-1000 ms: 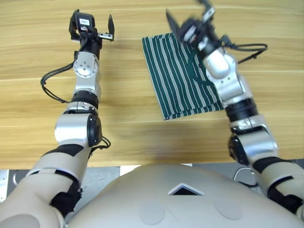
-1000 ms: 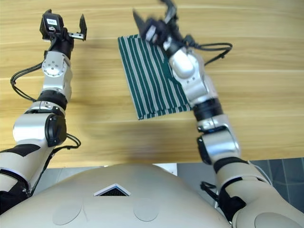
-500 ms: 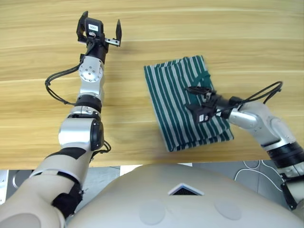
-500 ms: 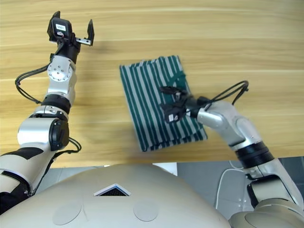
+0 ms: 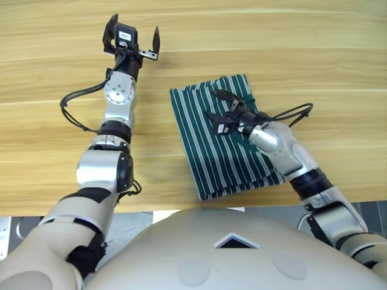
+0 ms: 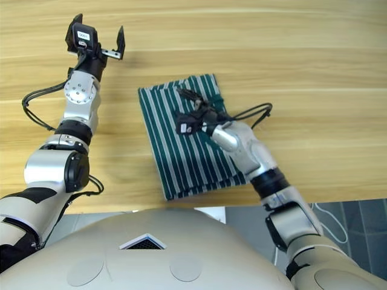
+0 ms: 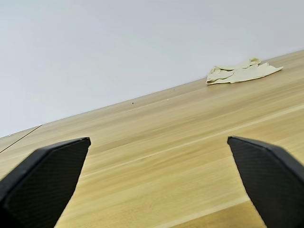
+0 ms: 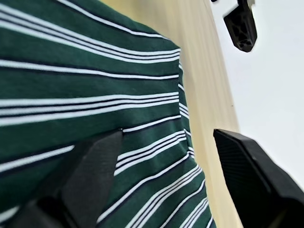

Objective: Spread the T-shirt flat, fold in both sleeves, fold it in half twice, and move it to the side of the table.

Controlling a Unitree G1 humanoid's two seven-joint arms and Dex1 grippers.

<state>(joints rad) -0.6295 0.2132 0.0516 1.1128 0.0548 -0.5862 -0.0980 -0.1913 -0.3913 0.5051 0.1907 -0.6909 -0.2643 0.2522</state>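
Observation:
The T-shirt point(image 5: 221, 151), dark green with white stripes, lies folded into a rectangle on the wooden table point(image 5: 314, 48), right of centre near the front edge. My right gripper point(image 5: 211, 103) is open and rests low over the far half of the shirt, pointing left. In the right wrist view its fingers point(image 8: 90, 175) straddle the striped cloth point(image 8: 71, 80) with nothing pinched. My left gripper point(image 5: 134, 31) is open over bare wood at the far left, well clear of the shirt. The left wrist view shows its fingertips point(image 7: 52, 161) wide apart above the table.
A crumpled cream cloth point(image 7: 242, 71) lies at the table's far side by the white wall. Bare wood extends left of the shirt and to its right. The table's front edge point(image 5: 181, 208) runs just below the shirt.
My right arm swung down from the far edge onto the shirt, then moved left across it. The shirt has slid a little to the left. The left arm barely moved.

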